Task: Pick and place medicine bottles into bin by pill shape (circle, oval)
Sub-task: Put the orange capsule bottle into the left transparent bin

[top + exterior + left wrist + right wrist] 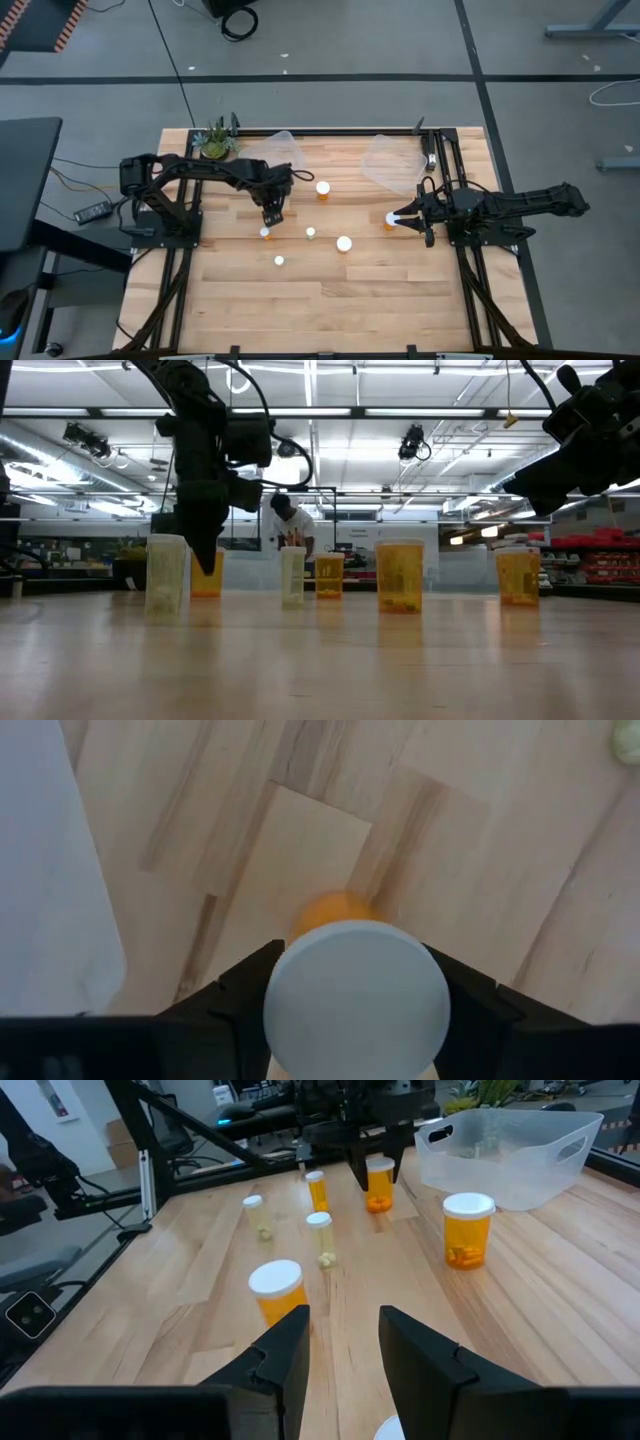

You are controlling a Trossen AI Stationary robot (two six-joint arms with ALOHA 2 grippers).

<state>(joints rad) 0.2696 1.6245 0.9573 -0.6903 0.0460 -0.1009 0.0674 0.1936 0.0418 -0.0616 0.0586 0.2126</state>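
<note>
My left gripper stands left of the table's middle, part open around a medicine bottle with a white cap; its dark fingers are on both sides of the cap. That bottle is orange and sits at table level. Several other medicine bottles stand upright nearby, among them a wide one, a thin one and one farther back. My right gripper hovers at the right over another bottle. A narrow gap shows between its fingers, with nothing in it.
Two clear plastic bins stand at the table's back edge, and a small green plant is at the back left corner. A person stands in the room beyond the table.
</note>
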